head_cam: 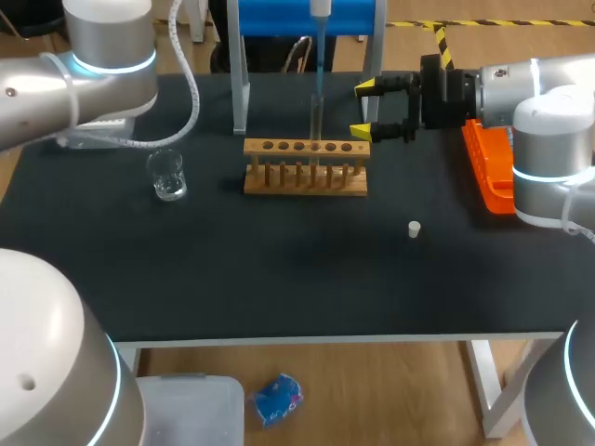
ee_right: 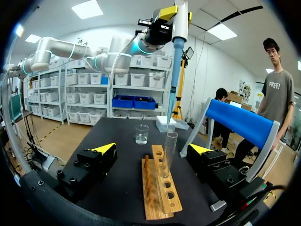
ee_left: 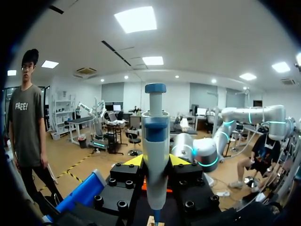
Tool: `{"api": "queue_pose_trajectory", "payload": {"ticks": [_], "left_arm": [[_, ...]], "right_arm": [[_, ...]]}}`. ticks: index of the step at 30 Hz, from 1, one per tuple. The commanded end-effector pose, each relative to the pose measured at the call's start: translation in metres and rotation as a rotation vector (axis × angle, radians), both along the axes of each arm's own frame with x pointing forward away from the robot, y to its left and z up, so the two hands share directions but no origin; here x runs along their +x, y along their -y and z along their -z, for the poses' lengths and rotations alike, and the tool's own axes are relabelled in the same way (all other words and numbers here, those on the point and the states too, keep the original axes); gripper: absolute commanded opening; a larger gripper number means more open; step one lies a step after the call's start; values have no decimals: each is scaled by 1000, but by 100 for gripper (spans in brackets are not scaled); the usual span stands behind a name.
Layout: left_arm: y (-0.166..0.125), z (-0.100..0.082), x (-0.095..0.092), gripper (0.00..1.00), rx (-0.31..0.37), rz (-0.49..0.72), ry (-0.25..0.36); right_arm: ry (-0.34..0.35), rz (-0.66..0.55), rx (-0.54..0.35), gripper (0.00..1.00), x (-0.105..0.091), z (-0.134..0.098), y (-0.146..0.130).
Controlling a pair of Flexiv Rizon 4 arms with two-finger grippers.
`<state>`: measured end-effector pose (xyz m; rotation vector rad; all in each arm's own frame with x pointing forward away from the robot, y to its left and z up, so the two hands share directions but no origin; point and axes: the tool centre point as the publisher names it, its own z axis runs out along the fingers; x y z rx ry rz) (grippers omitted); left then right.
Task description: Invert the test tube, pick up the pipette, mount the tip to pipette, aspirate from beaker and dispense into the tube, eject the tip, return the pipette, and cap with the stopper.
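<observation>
The left hand (ee_left: pixel 156 161) pinches the pipette (ee_left: pixel 155 129); its view misses the test tube (ee_right: pixel 169 151) standing before the spread right hand (ee_right: pixel 153 149).

Head view: the pipette (head_cam: pixel 320 9) is cut off by the upper edge, and the right arm (head_cam: pixel 548 93) hides part of the orange tray (head_cam: pixel 483 160). Left wrist view: the pipette covers only the inner ends of both yellow fingers (ee_left: pixel 134 161), and its tip (ee_left: pixel 156 215) runs off the edge. Right wrist view: the liquid level in the tube (ee_right: pixel 170 146) cannot be told.
</observation>
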<state>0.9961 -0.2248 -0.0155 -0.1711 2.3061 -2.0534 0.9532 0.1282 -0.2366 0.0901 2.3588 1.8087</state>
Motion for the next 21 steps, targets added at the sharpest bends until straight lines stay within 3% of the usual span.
{"api": "queue_pose_trajectory", "payload": {"ticks": [1,21], "left_arm": [[2,8,8,0,-13,11,-4],[-5,29,9,0,12,-10,-51]], "right_arm": [[1,-1,0,100,0,1,0],[1,-1,0,100,0,1,0]]}}
